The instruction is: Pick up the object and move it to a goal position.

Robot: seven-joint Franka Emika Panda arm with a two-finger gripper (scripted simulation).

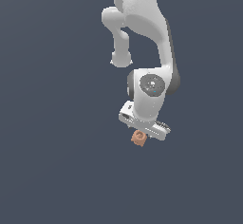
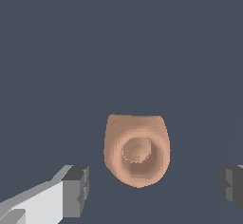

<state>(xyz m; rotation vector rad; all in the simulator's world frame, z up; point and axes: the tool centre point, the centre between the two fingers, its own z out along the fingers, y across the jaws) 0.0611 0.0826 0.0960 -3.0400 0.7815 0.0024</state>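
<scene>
The object (image 1: pixel 138 138) is a tiny orange-brown blocky piece with a round ring-like hole on top, lying on the dark grey-blue floor. In the exterior view it peeks out just below my white gripper (image 1: pixel 144 132), whose hand hangs right over it and hides the fingertips. The wrist view shows the object (image 2: pixel 137 149) large, with my gripper (image 2: pixel 154 187) open around it. One grey fingertip (image 2: pixel 76 190) stands on one side and the other fingertip (image 2: pixel 231 186) far off on the opposite side. Neither pad touches the object.
The white arm (image 1: pixel 142 23) comes down from the top of the exterior view. A plain dark grey-blue floor (image 1: pixel 52 123) spreads all around it.
</scene>
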